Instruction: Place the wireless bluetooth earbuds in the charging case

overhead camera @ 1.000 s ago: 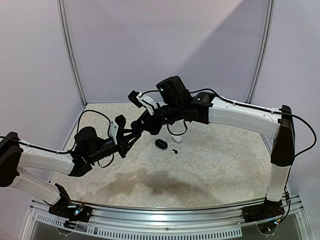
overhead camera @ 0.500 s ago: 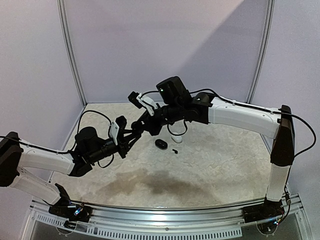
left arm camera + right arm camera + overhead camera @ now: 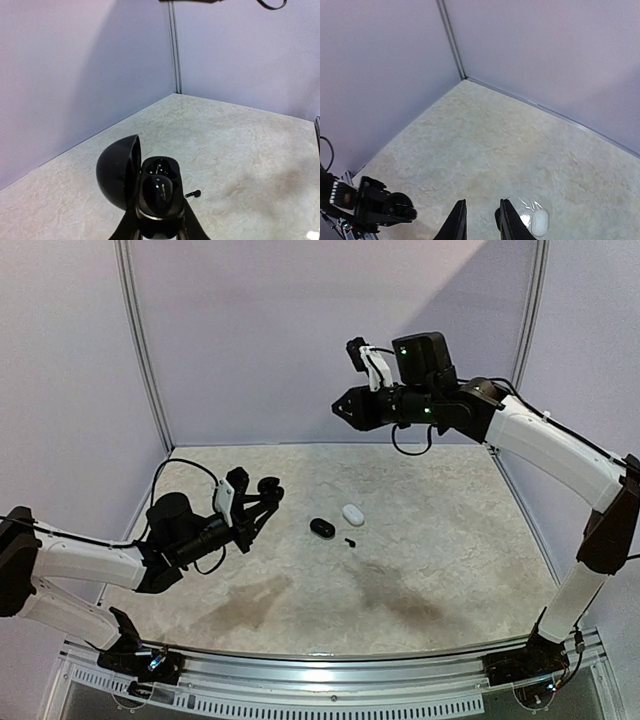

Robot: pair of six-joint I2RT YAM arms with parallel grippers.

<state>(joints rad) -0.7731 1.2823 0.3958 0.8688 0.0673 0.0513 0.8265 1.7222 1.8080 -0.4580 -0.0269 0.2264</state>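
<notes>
My left gripper point(image 3: 266, 498) is shut on an open black charging case point(image 3: 159, 196), held above the table's left side, lid point(image 3: 116, 170) swung left. One black earbud point(image 3: 161, 188) sits in its near slot; the far slot point(image 3: 159, 167) looks empty. A loose black earbud point(image 3: 193, 193) lies on the table just right of the case, and shows in the top view point(image 3: 350, 541). My right gripper point(image 3: 342, 406) is open and empty, raised high over the back of the table; its fingers point(image 3: 458, 223) show in the right wrist view. No other earbuds are visible.
A closed black case point(image 3: 321, 527) and a white case point(image 3: 353, 514) lie mid-table; the white case also shows in the right wrist view point(image 3: 539, 222). Purple walls enclose the back and sides. A metal rail point(image 3: 330, 668) runs along the near edge.
My right gripper has pulled away from the held case, rising up and to the right. The left arm and its case have stayed put.
</notes>
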